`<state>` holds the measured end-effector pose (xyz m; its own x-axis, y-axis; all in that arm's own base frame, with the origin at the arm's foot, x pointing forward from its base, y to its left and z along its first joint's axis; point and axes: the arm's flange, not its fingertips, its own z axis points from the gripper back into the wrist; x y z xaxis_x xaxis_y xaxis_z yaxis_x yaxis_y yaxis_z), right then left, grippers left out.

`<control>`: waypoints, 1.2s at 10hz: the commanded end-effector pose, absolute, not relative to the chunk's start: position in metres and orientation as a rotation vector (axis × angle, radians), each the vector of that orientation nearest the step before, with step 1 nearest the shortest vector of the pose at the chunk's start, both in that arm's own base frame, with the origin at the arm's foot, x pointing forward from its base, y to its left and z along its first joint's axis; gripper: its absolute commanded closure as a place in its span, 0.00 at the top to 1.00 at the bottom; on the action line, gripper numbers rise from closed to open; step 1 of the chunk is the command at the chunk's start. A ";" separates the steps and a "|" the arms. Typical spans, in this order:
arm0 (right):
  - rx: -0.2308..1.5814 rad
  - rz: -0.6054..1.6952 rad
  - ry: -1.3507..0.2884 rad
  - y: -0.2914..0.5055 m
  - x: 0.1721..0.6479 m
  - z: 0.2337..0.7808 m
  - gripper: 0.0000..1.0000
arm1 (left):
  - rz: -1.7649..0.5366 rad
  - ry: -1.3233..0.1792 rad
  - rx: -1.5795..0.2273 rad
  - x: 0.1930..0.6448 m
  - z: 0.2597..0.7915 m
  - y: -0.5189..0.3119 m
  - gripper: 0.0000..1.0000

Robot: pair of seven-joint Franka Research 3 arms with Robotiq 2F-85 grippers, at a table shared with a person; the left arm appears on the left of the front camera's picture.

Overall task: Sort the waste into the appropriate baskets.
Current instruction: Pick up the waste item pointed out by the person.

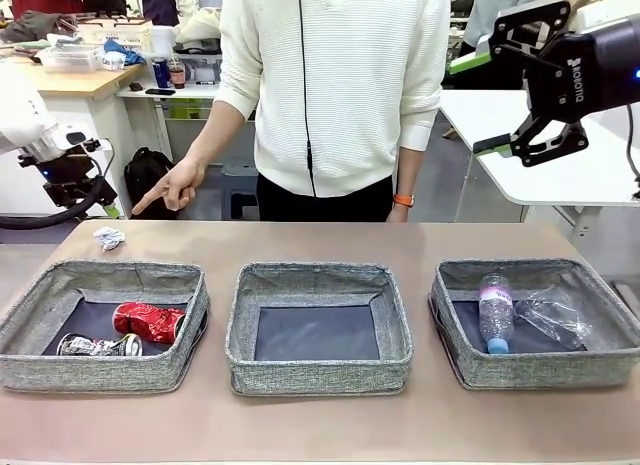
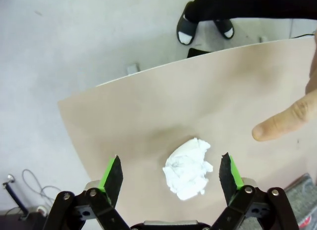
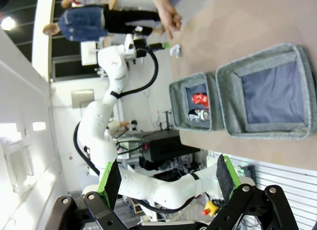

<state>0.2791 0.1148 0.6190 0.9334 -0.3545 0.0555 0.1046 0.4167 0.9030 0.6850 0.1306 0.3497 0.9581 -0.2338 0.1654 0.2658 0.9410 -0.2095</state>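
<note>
With 2 cans (image 1: 130,330) and the bottle (image 1: 495,313) already binned, only the paper wad (image 2: 189,167) at 10 o'clock remains, framed by the spread left claw (image 2: 171,176); right claw (image 1: 535,90) spread, idle.

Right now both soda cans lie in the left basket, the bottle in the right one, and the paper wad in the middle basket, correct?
Not quite: the paper wad lies on the table behind the left basket, as the front view shows. The middle basket holds nothing. The rest stands.
</note>
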 end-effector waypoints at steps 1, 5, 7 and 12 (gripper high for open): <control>1.130 -0.275 -0.260 0.116 0.282 0.621 1.00 | -0.260 -0.136 -0.284 0.694 0.349 0.133 1.00; 1.130 -0.275 -0.260 0.116 0.282 0.621 1.00 | -0.200 0.018 -0.235 0.697 0.333 0.130 1.00; 1.130 -0.275 -0.260 0.116 0.282 0.621 1.00 | -0.195 0.061 -0.229 0.697 0.329 0.128 1.00; 1.130 -0.275 -0.260 0.116 0.282 0.621 1.00 | -0.191 0.115 -0.239 0.699 0.323 0.125 1.00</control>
<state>0.2791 0.1148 0.6190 0.9334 -0.3545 0.0554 0.1047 0.4167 0.9030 0.6918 0.1237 0.3186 0.9757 -0.2055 -0.0753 0.1813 0.9516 -0.2481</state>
